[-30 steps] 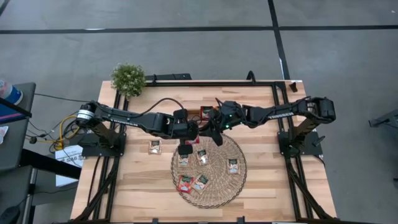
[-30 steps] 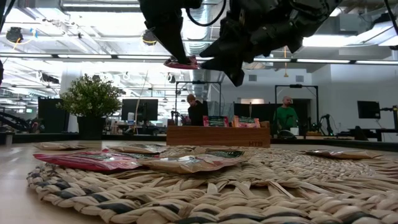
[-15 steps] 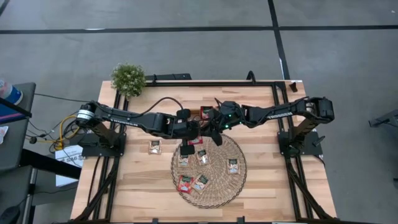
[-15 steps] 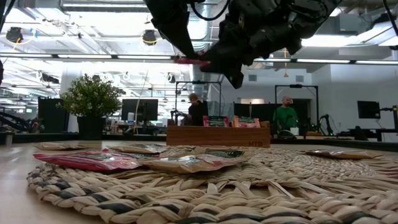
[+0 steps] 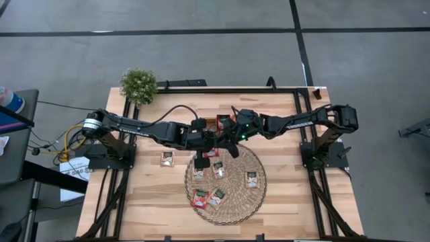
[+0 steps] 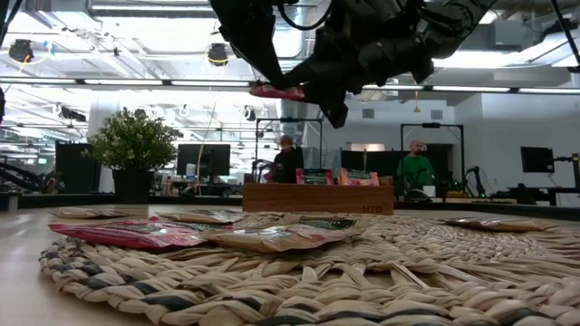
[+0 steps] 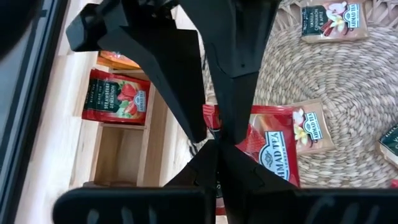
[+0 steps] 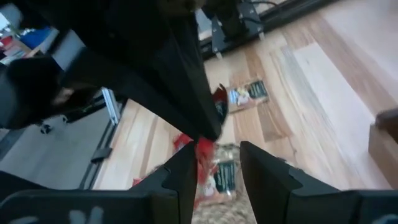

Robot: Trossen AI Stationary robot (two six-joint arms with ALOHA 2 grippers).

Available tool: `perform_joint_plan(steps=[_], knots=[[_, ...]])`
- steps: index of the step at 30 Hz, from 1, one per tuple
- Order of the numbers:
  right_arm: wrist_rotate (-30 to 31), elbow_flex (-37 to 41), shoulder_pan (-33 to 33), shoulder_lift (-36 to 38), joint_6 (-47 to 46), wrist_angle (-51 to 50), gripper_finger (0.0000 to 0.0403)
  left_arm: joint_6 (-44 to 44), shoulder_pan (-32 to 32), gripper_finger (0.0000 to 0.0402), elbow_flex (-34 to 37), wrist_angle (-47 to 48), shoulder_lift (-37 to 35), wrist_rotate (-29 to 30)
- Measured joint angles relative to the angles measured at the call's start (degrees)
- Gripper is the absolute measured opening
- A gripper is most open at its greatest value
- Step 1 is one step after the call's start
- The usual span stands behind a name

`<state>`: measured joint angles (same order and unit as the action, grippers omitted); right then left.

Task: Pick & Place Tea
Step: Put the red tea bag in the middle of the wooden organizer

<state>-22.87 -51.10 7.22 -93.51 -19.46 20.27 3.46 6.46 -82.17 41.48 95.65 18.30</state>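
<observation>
Wooden counter [image 5: 289,195] carries the mat [image 5: 226,183]. My left gripper [image 6: 272,83] holds a red sachet [image 6: 276,91] at twelve o'clock; right gripper [image 5: 232,144] fingers stand apart. I advise a level handover.

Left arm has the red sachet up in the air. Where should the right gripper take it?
Take the red sachet by its free edge, away from the left gripper pinching it. It is thin and held roughly level, so bring the right gripper in edge-on, open fingers straddling both faces.
</observation>
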Motion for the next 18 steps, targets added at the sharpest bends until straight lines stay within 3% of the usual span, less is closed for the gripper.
perform_joint_plan(steps=[8, 18], knots=[[-0.2, -1.6, -0.1, 0.0, -0.1, -1.0, 0.0104, 0.0, 0.0, 0.0000, 0.0, 0.2, -0.2, 0.2], [0.3, -1.7, -0.4, 0.0, 0.2, -2.5, 0.0029, 0.0, 0.0, 0.0000, 0.0, 0.3, -0.1, 0.0]])
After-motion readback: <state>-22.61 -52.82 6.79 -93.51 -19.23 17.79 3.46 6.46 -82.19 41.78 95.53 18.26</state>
